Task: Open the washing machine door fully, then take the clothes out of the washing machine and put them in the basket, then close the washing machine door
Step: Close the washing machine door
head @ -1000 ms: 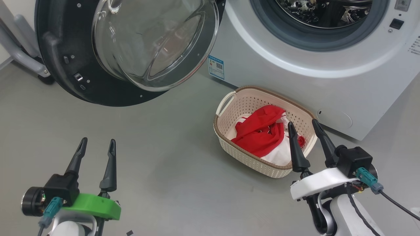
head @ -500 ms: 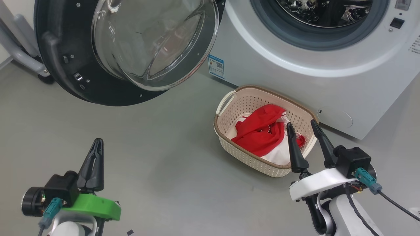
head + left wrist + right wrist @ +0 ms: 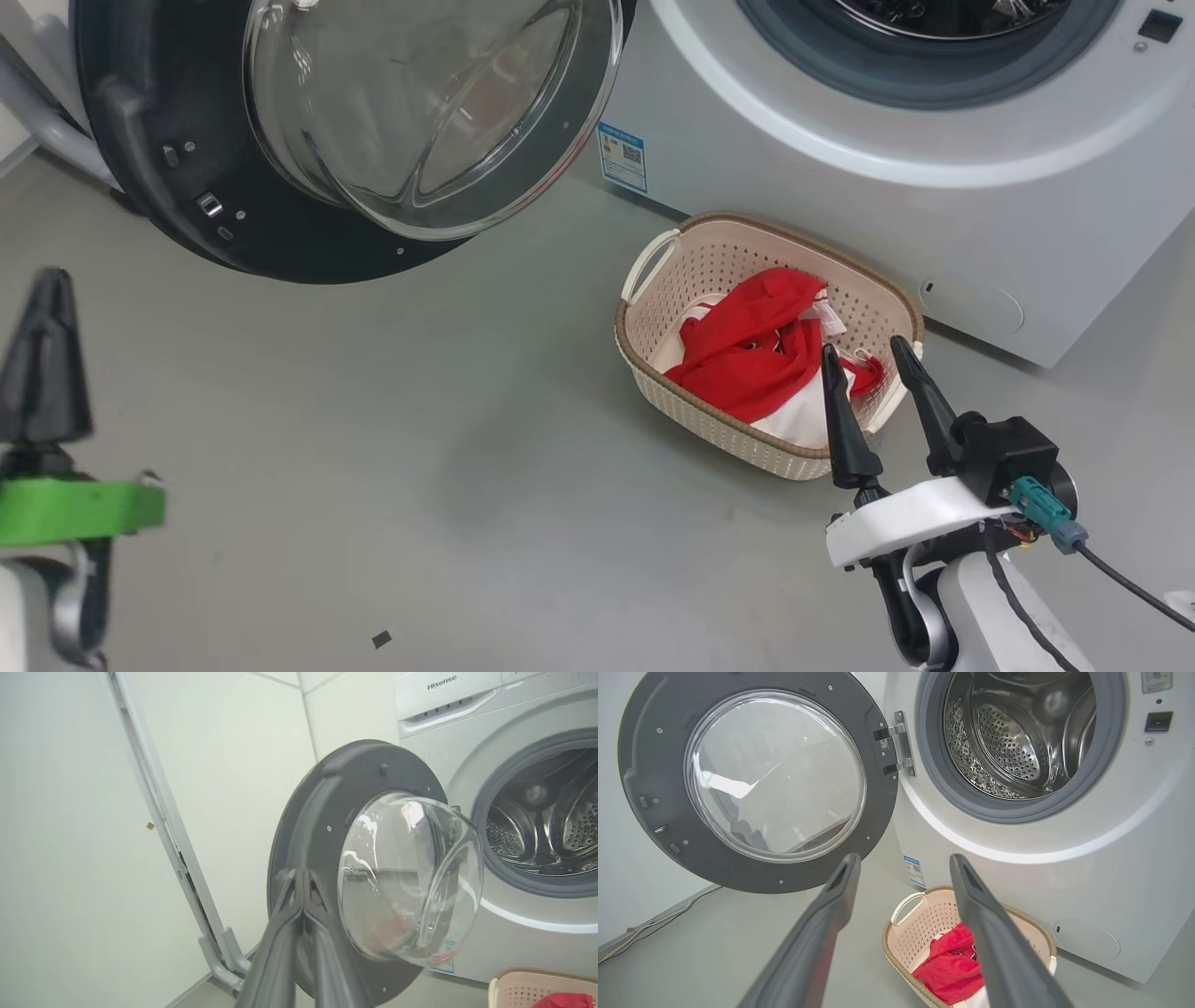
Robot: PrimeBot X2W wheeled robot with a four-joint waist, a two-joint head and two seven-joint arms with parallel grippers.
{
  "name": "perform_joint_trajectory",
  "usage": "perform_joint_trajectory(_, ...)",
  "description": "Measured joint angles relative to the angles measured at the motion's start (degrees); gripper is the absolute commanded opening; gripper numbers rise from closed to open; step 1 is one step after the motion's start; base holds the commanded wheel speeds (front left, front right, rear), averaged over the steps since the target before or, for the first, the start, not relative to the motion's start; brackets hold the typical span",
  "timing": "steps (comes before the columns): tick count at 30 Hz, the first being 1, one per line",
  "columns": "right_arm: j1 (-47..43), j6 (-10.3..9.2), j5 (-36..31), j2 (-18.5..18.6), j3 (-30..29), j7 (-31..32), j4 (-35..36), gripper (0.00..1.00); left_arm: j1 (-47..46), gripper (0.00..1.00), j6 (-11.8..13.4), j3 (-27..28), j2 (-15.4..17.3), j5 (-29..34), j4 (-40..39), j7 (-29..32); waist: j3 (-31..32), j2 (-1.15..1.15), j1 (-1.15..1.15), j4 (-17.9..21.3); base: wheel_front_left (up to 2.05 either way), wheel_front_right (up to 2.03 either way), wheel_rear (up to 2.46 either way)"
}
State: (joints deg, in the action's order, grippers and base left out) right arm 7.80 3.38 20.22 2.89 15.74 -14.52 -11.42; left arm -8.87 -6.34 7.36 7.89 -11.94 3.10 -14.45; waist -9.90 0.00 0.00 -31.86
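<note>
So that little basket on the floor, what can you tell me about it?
It's a small cream plastic basket, rounded-rectangular, walls perforated with tiny holes, topped by a brown woven-look rim. A pale loop handle shows at one end. It sits upright on the grey floor, just before the white washing machine. Red and white clothes lie bunched inside. The right gripper hangs open by its near corner, not holding it.

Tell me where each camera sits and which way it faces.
Head: high, looking down on the cream perforated plastic basket; left claw shut, right claw open.
Left wrist: low, facing the round black-rimmed glass door; left claw shut.
Right wrist: facing the steel drum of the big white washing machine; right claw open.
Shared: door, basket.
</note>
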Motion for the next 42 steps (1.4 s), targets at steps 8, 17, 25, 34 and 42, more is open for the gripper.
perform_joint_trajectory(8, 1.3, -0.49, -2.2, 0.9, 1.2, 0.4, 0.5, 1.0, -8.6, 0.0, -0.1, 9.1, 11.0, -1.7, -3.2, -0.3, -3.2, 0.0, 0.01, 0.3, 0.0, 0.0, 0.0)
perform_joint_trajectory(17, 4.3, -0.49, -3.3, 0.9, 2.9, 1.2, 1.4, 1.0, -17.9, 0.0, -0.5, 17.9, 15.5, -18.4, 7.5, 3.5, -6.4, 0.0, 0.01, 2.4, 0.0, 0.0, 0.0)
perform_joint_trajectory(25, 5.6, -0.48, -3.8, 0.9, 3.5, 1.8, 1.4, 1.0, -27.7, 0.0, -0.6, 24.3, 16.7, -33.4, 21.9, 13.7, -8.6, 0.0, 0.01, 5.1, 0.0, 0.0, 0.0)
perform_joint_trajectory(34, 7.3, -0.43, -4.8, 0.9, 4.9, 2.3, 1.3, 1.0, -36.8, 0.0, 2.5, 30.4, 19.3, -41.4, 34.9, 23.2, -10.7, 0.0, 0.01, 7.7, 0.0, 0.0, 0.0)
perform_joint_trajectory(42, 8.0, -0.42, -4.8, 0.9, 5.3, 2.4, 1.0, 1.0, -41.6, 0.0, 7.4, 34.0, 21.2, -45.6, 42.5, 29.0, -11.6, 0.0, 0.0, 9.4, 0.0, 0.0, 0.0)
